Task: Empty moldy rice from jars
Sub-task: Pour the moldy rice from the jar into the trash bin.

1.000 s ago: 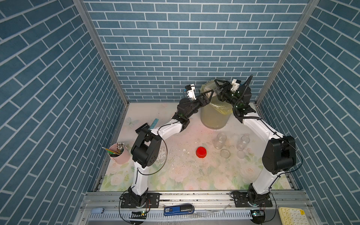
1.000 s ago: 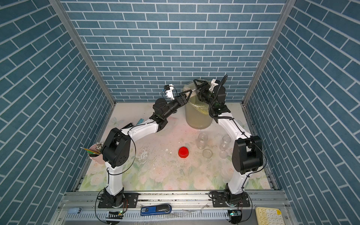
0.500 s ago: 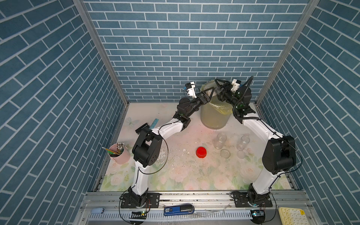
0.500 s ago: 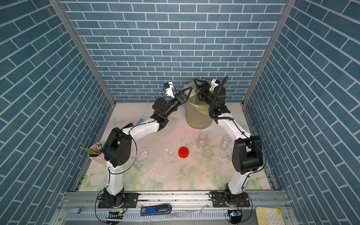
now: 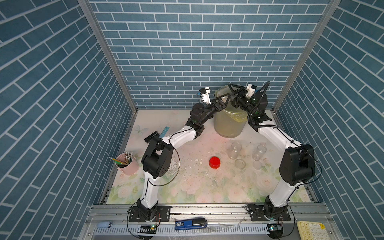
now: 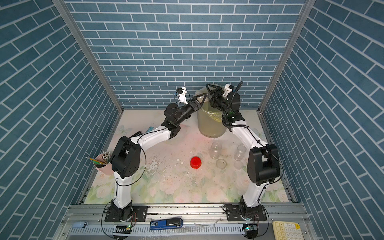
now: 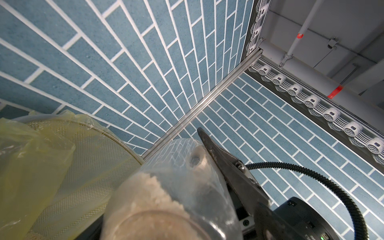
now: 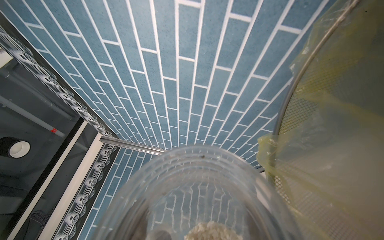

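In a top view the left pincer (image 5: 222, 98) gapes empty at the rim of the bin (image 5: 228, 124), opposite the right pincer (image 5: 235, 90). Well below both, two uncapped jars (image 5: 236, 150) look emptied. In the left wrist view the right pincer is clamped on the rice jar (image 7: 170, 187), bin just beside. In the right wrist view moldy rice (image 8: 209, 230) lies at the far end of that jar, so one jar is left.

No text is read with certainty; a small pale label is seen on the blue device (image 5: 190, 224) (image 6: 166, 224) at lower centre in both top views, its characters too small
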You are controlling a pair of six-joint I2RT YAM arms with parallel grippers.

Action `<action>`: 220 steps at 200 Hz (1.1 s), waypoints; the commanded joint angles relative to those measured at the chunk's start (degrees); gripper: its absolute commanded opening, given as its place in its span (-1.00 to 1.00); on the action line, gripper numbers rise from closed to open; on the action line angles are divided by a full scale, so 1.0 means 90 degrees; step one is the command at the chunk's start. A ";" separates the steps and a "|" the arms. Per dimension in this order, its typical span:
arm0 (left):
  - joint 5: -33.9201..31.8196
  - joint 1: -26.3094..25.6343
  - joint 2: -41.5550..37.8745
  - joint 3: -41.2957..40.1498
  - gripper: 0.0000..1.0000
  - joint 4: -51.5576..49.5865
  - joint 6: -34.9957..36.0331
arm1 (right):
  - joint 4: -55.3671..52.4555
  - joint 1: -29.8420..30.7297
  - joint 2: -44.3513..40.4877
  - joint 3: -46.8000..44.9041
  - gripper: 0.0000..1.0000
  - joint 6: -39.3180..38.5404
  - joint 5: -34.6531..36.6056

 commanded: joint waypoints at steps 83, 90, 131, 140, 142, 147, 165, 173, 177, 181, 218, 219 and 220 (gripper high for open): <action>-0.0026 -0.0111 0.0227 0.0158 0.55 0.0528 -0.0093 | 0.0454 0.0078 -0.0054 -0.0213 -0.43 0.0234 -0.0061; -0.0042 -0.0108 0.0248 0.0173 0.56 0.0597 -0.0124 | 0.0461 0.0077 -0.0052 -0.0220 -0.44 0.0239 -0.0071; -0.0085 -0.0108 0.0273 0.0151 0.67 0.0906 -0.0194 | 0.0464 0.0078 -0.0064 -0.0243 -0.44 0.0238 -0.0090; -0.0110 -0.0109 0.0246 0.0137 0.68 0.0928 -0.0168 | 0.0461 0.0078 -0.0064 -0.0247 -0.44 0.0238 -0.0100; -0.0120 -0.0108 0.0244 0.0129 0.69 0.0929 -0.0167 | 0.0463 0.0075 -0.0064 -0.0249 -0.44 0.0239 -0.0100; -0.0149 -0.0113 0.0227 0.0119 0.73 0.0932 -0.0157 | 0.0459 0.0078 -0.0055 -0.0242 -0.44 0.0239 -0.0099; -0.0145 -0.0108 0.0190 0.0167 0.75 0.0782 -0.0078 | 0.0493 0.0078 -0.0035 -0.0271 -0.44 0.0258 -0.0103; -0.0133 -0.0116 0.0204 0.0189 0.74 0.0721 -0.0063 | 0.0496 0.0083 -0.0034 -0.0283 -0.44 0.0258 -0.0100; -0.0155 -0.0109 0.0204 0.0185 0.75 0.0739 -0.0059 | 0.0501 0.0076 -0.0035 -0.0280 -0.44 0.0258 -0.0100; -0.0175 -0.0117 0.0214 0.0153 0.74 0.0780 -0.0068 | 0.0502 0.0088 -0.0025 -0.0276 -0.44 0.0258 -0.0105; -0.0236 -0.0108 0.0358 0.0204 0.53 0.0868 -0.0156 | 0.0541 0.0088 -0.0053 -0.0292 -0.45 0.0278 -0.0115; -0.0238 -0.0108 0.0359 0.0199 0.53 0.0884 -0.0157 | 0.0541 0.0088 -0.0058 -0.0290 -0.45 0.0278 -0.0117; -0.0239 -0.0108 0.0365 0.0197 0.52 0.0892 -0.0152 | 0.0542 0.0093 -0.0051 -0.0289 -0.45 0.0283 -0.0119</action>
